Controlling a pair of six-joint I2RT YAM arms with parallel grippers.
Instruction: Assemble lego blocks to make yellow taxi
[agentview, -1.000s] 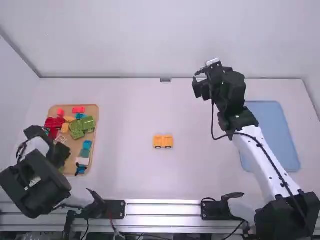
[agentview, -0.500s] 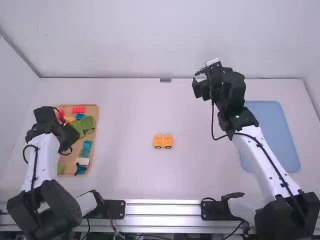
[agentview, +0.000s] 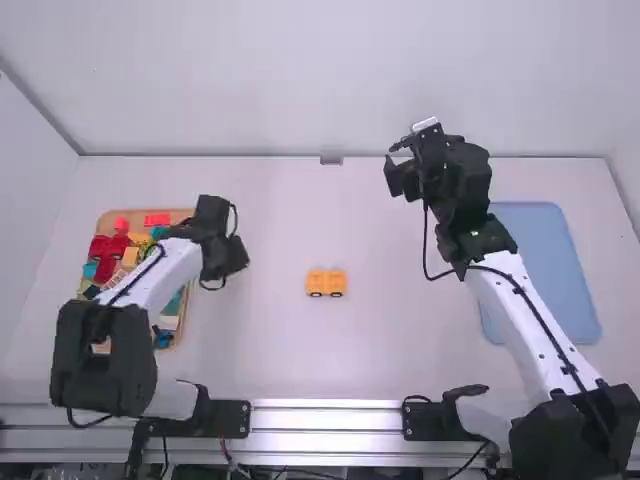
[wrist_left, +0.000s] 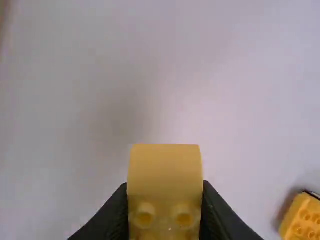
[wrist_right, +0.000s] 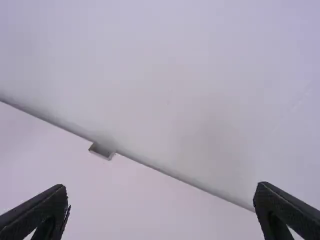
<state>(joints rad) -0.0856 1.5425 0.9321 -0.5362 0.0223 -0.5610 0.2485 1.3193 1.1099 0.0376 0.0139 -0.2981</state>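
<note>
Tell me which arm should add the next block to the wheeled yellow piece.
Left, I'd say: the left gripper holds a yellow block, between the tray and the wheeled yellow piece. The right gripper is open and empty.

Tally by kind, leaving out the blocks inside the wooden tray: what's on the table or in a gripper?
Yellow wheeled taxi piece, on the table: 1
Yellow studded block, in the left gripper: 1
Trays, the wooden tray and the flat blue tray: 2
Total: 4
</note>
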